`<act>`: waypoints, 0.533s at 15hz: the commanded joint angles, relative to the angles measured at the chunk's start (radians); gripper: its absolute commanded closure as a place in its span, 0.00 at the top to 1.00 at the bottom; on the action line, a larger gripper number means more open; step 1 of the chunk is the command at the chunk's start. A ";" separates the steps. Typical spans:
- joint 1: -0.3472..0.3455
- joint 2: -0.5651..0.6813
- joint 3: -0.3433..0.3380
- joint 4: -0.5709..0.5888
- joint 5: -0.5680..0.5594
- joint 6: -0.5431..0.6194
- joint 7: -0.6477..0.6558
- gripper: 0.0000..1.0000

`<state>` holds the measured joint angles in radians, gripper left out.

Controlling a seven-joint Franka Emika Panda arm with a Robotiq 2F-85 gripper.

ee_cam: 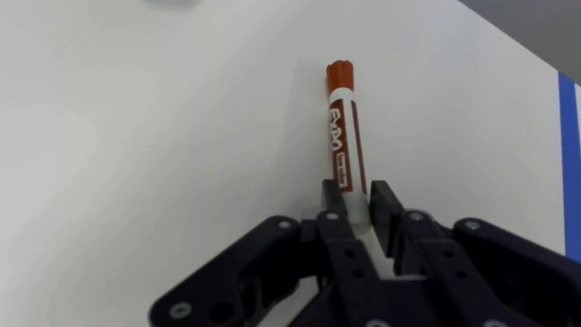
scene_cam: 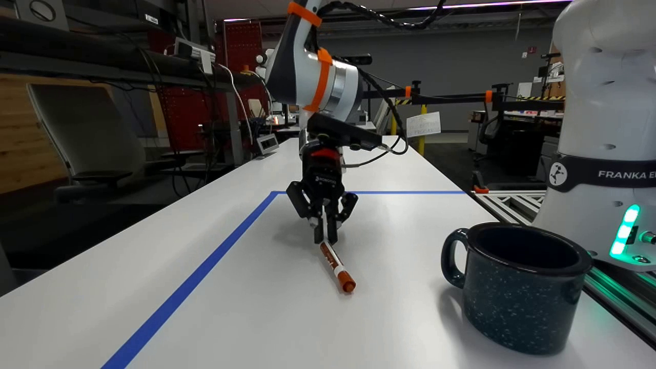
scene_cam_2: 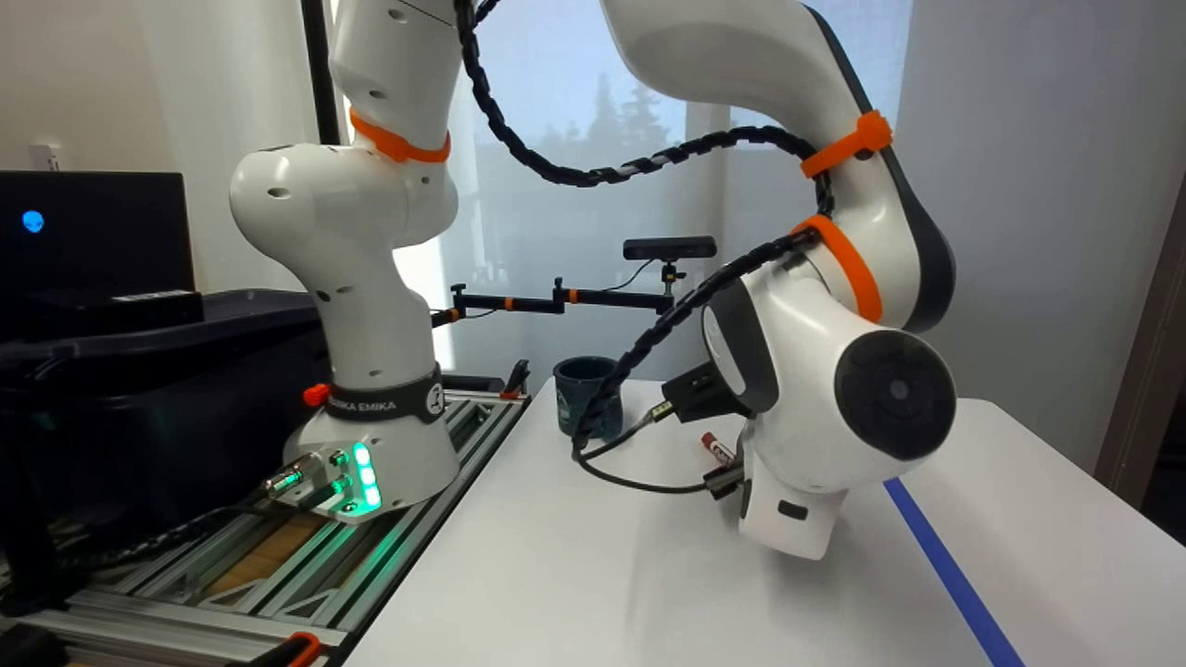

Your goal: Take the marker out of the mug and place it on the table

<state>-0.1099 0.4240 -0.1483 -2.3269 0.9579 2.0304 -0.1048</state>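
One marker, well apart from the mug, projects from my gripper, jaws clamped on its end; releasing it tilted could start it rolling.

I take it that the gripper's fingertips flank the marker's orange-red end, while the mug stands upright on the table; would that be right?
Not quite: the fingertips flank the opposite, pale end of the marker, as the wrist view shows; its orange-red end points away from the gripper. The mug does stand upright on the table.
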 commanded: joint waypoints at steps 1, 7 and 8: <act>0.052 -0.117 0.022 -0.085 -0.057 0.141 -0.001 0.46; 0.092 -0.381 0.067 -0.279 -0.210 0.293 -0.006 0.90; 0.091 -0.427 0.070 -0.312 -0.268 0.301 0.006 0.96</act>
<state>-0.0297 0.1875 -0.0847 -2.4922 0.8102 2.2733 -0.1066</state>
